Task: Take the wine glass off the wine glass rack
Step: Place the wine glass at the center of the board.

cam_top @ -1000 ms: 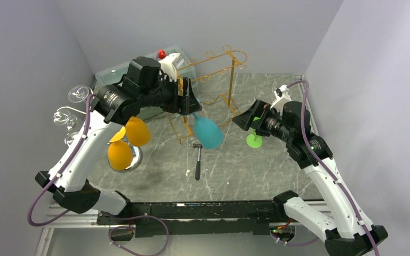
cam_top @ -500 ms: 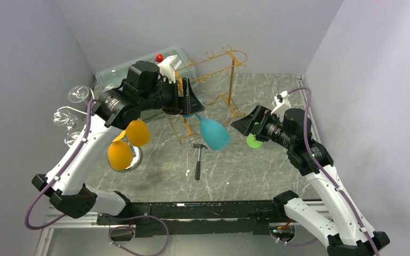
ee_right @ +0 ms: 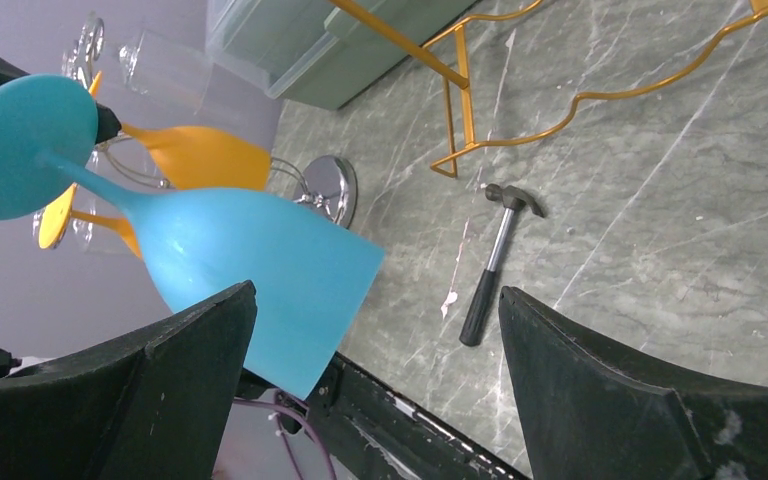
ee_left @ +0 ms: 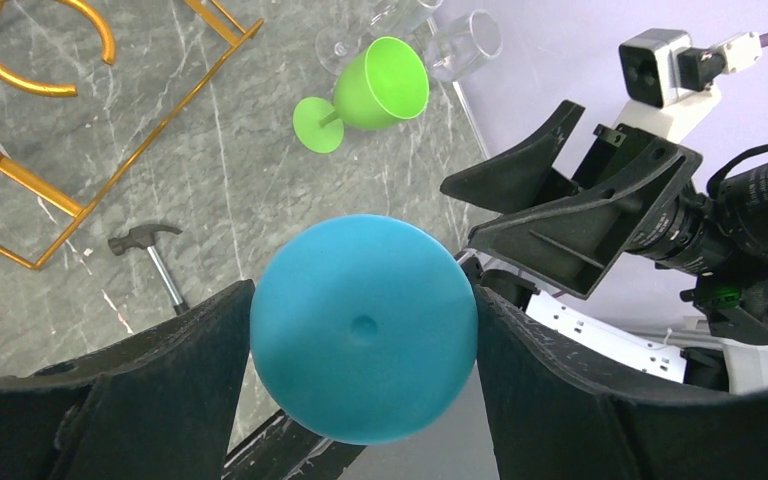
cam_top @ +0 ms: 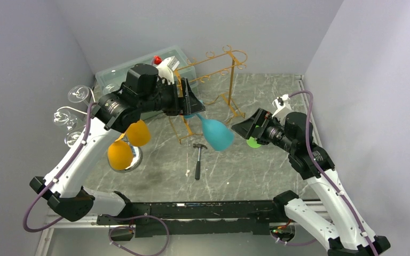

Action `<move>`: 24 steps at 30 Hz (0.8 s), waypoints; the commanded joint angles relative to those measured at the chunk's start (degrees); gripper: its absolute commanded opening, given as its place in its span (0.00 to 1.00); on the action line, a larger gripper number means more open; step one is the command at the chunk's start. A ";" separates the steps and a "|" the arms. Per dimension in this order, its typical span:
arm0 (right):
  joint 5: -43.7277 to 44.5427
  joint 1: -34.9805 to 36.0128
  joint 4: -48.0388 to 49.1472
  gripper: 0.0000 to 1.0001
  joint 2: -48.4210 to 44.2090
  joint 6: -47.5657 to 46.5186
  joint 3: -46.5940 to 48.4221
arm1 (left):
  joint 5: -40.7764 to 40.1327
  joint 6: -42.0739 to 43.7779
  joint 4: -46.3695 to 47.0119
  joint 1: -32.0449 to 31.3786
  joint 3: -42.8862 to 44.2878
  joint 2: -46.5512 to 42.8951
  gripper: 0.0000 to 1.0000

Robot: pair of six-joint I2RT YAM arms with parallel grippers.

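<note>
- Top view: the wine glass [cam_top: 217, 135] is solid teal plastic. It's up in the air and tilted, bowl pointing down toward the right, over the middle of the tabletop [cam_top: 277, 101].
- It hangs just in front of the gold wire wine glass rack [cam_top: 220, 68]. The left gripper [cam_top: 191, 104] covers its foot, and the right gripper [cam_top: 245, 126] sits close to the bowl's right side with its jaws spread.
- A clear bin [cam_top: 118, 72] sits in the far left corner. Something small and red shows in it, can't tell what.
- Left wrist: you're looking straight at the underside of the glass's round foot [ee_left: 364, 340], which has a little dimple in the centre.
- The left gripper [ee_left: 363, 300] has that foot wedged between both fingers, edge to edge, so it's clamped on the foot. A green goblet [ee_left: 375, 92] stands upright beyond.
- Right wrist: the whole glass [ee_right: 260, 268] shows here: flat foot, thin stem, long bowl.
- The right gripper [ee_right: 378, 295] is wide open. The bowl's rim end is by one finger, not pinched. A hammer [ee_right: 495, 262] lies on the marble.
</note>
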 commanded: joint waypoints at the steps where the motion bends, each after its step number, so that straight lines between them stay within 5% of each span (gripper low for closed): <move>1: -0.91 0.29 1.87 0.94 -1.26 0.60 -0.45 | 1.14 -1.77 3.81 -0.21 -0.68 -2.32 0.51; 24: -4.71 0.28 9.86 0.93 -5.15 8.13 -5.98 | 3.00 -10.06 13.98 2.96 -9.31 -4.98 0.51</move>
